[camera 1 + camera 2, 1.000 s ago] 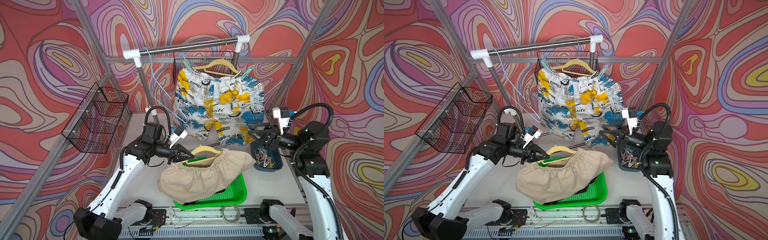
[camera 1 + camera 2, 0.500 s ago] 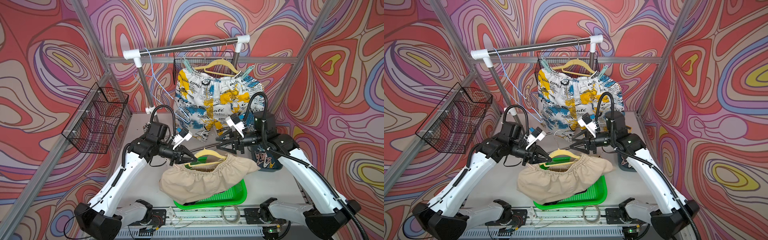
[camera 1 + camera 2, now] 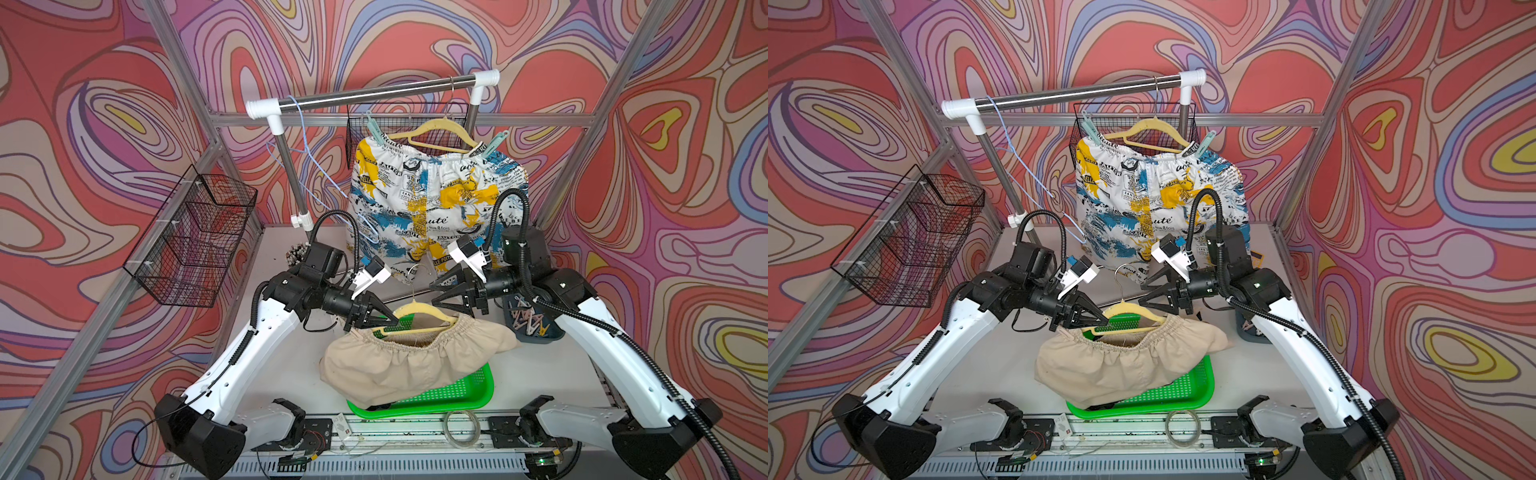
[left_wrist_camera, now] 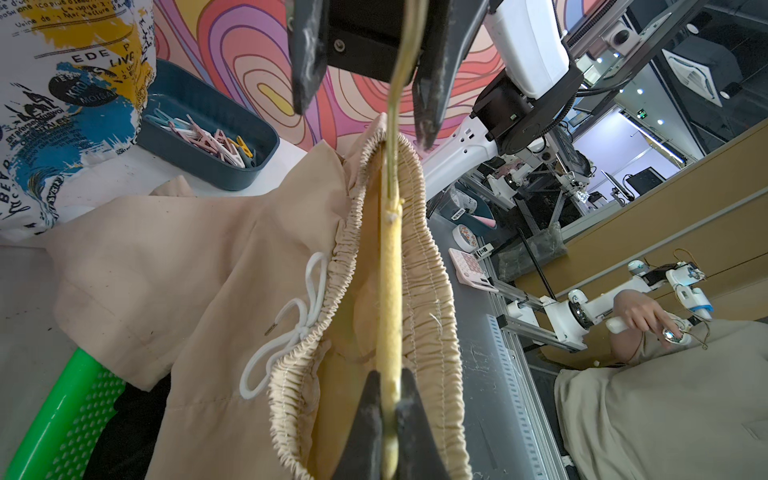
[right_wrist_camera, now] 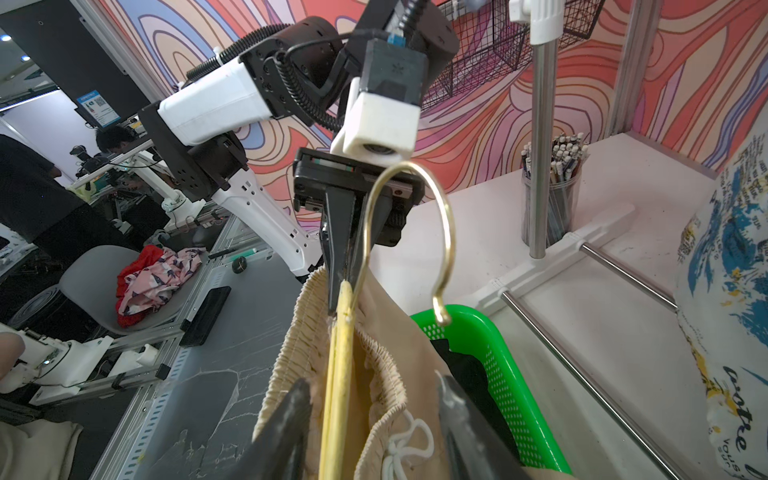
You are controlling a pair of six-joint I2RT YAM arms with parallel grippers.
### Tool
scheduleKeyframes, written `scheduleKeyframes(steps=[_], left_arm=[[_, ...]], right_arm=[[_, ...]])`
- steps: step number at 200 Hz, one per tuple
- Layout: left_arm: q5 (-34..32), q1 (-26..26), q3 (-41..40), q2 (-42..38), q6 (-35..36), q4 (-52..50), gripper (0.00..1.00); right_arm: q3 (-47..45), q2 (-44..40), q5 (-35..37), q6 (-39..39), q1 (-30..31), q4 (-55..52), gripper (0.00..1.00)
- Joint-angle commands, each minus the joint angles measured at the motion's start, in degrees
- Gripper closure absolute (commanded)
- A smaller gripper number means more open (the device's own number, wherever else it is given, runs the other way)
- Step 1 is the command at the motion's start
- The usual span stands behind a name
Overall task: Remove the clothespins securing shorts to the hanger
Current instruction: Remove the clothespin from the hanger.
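Yellow hanger (image 3: 417, 308) is lying left to right. Left gripper (image 3: 394, 322) is pinching its left end; right gripper (image 3: 432, 296) is gaping around its right side. Beige shorts (image 3: 395, 365) are hanging from it over a green basket (image 3: 457, 395).

Black shorts (image 5: 463, 370) mostly buried under beige shorts (image 3: 415, 361) in green tray (image 3: 457, 392). Clothespins (image 3: 528, 322) in bin (image 3: 538, 339) too small for us to count; right arm (image 3: 602, 345) covers some.

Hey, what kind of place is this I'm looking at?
Most likely a robotics lab test booth, not a home laundry. An aluminium frame and swirl-patterned backdrop panels form the booth, and the left wrist view shows more robot rigs on benches beyond.
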Motion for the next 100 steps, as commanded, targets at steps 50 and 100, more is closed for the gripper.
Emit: scheduleKeyframes(steps=[50, 100], left_arm=[[1.6, -0.2, 3.2, 1.2, 2.8, -1.9, 1.00], [1.2, -0.6, 4.8, 2.3, 3.8, -3.4, 1.00]], right_arm=[[0.2, 2.3, -5.7, -5.1, 1.4, -5.3, 0.49], [2.7, 5.8, -4.9, -8.2, 4.5, -9.4, 0.57]])
